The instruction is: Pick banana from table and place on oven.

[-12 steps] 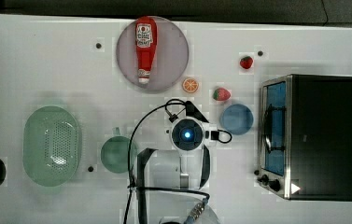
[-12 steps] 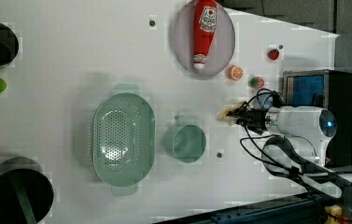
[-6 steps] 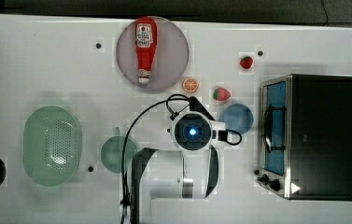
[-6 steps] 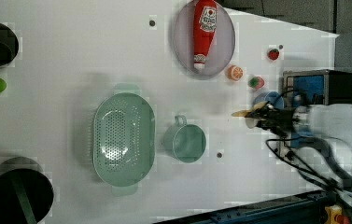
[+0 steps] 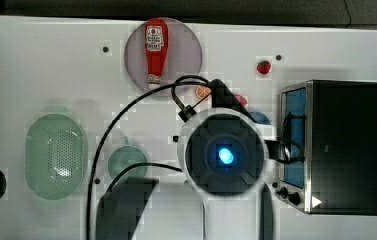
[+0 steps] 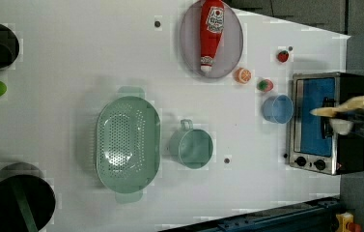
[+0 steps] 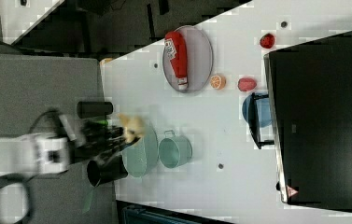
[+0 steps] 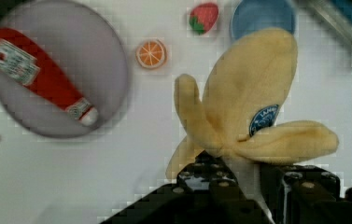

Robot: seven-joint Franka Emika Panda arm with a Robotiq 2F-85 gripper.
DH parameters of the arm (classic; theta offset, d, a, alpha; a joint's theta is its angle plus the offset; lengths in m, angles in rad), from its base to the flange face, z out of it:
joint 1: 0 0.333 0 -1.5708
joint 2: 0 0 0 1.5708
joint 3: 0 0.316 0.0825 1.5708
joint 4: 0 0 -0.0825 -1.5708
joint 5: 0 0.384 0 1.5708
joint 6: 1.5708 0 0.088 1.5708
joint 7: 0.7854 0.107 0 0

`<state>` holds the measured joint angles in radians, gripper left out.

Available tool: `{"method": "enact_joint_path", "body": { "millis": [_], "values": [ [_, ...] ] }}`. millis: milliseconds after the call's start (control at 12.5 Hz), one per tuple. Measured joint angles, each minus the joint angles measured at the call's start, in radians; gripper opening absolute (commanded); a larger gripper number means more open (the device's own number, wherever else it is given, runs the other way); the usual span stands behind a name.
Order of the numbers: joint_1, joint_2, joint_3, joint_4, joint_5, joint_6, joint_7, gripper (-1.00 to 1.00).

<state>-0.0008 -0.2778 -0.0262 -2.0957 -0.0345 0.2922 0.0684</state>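
The pincer [image 8: 250, 184] pinches a soft plush banana [image 8: 253, 105], its peel flaps splayed, lifted clear of the smooth white worktop [image 8: 71, 182]; the boxy oven [image 6: 331, 123] sits at its three o'clock in the top view.

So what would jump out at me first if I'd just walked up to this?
Probably the floppy yellow banana pinched in the black gripper, held up in the air above the white table. Next, the red ketchup bottle lying on a round grey plate, and the toaster oven at the left view's right.

White table [image 6: 63, 63] carries oven [image 6: 331, 123], colander [image 6: 128, 141], plate [image 6: 188, 34].
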Motion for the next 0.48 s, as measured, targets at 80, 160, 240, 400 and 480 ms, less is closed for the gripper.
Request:
{"method": "enact_joint_path", "body": {
  "millis": [80,160,240,400,480],
  "values": [
    [-0.012,-0.035,0.009,0.051,0.003,-0.069,0.0,-0.47],
    [-0.015,-0.054,0.005,0.094,0.016,-0.094,0.0,-0.47],
    [-0.008,-0.053,-0.011,0.143,0.014,-0.108,0.0,-0.47],
    [0.003,-0.026,-0.06,0.184,-0.005,-0.095,-0.007,-0.47],
    [0.009,0.016,-0.099,0.21,-0.022,-0.089,-0.036,-0.47]
  ]
}}
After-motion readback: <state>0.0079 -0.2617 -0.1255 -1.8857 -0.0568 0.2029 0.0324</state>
